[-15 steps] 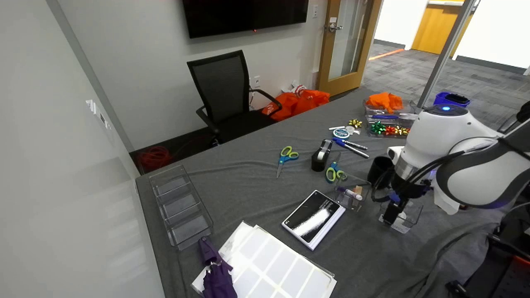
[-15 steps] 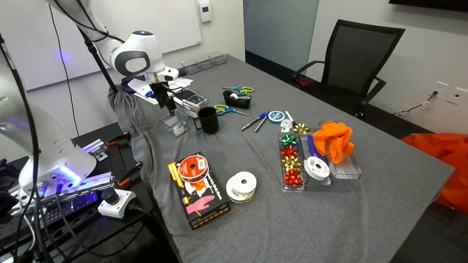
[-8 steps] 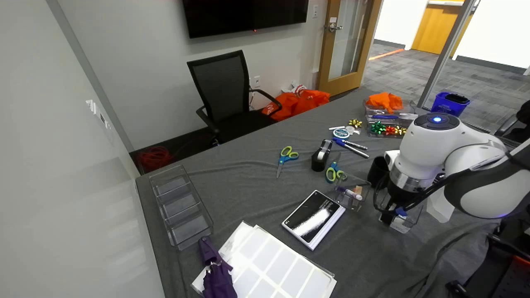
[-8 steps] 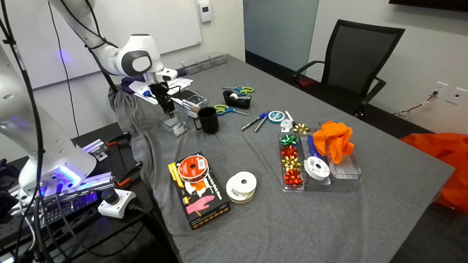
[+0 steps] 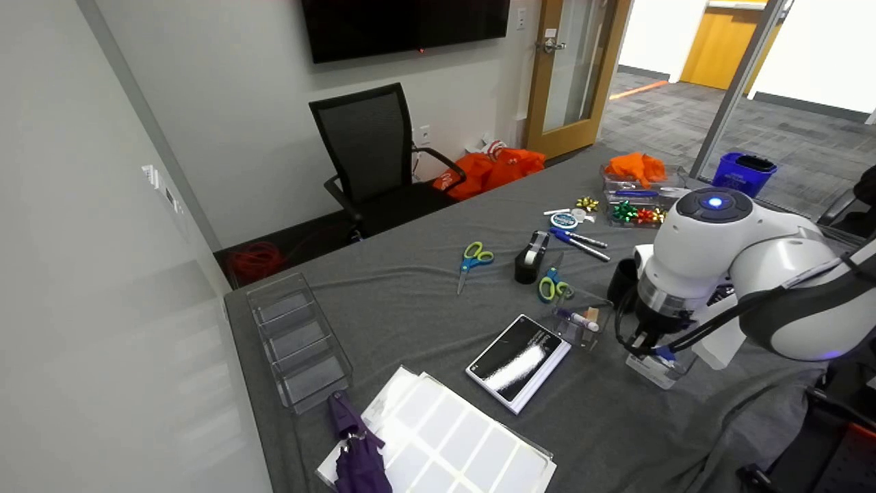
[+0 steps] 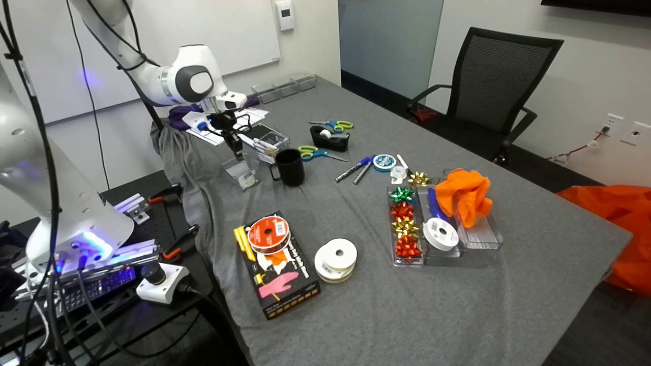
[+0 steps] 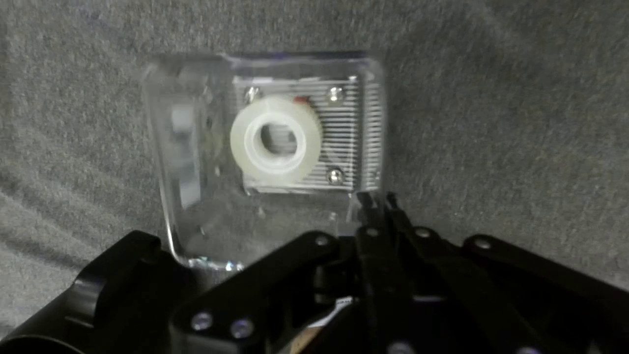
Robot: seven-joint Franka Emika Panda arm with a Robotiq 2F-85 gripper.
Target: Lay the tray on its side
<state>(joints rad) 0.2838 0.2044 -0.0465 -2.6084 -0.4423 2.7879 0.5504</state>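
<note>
The tray [image 7: 216, 241], small, square and clear, lies on the grey cloth with its opening up, perhaps tilted a little. Within it the wrist view shows a white tape roll [image 7: 314, 132] over a ridged clear square piece [image 7: 341, 142]. My gripper [image 7: 378, 199] has its two fingertips close together, one on each side of the tray's right wall, shut on it. In an exterior view the gripper [image 6: 238, 151] reaches down to the tray [image 6: 236, 168] from above. The arm covers part of the tray [image 5: 650, 372] in an exterior view.
A black mug [image 6: 290, 168] stands close to the tray. Near it is another clear container [image 5: 568, 335] with a marker and a wooden piece. A black-covered book [image 5: 518, 359], scissors [image 5: 472, 260] and a tape dispenser [image 5: 531, 257] lie farther off. A glove box [image 6: 285, 284] lies nearer the robot's base.
The gripper went down to the tray and closed from wide open onto its wall. The tray has shifted or tipped a little.
</note>
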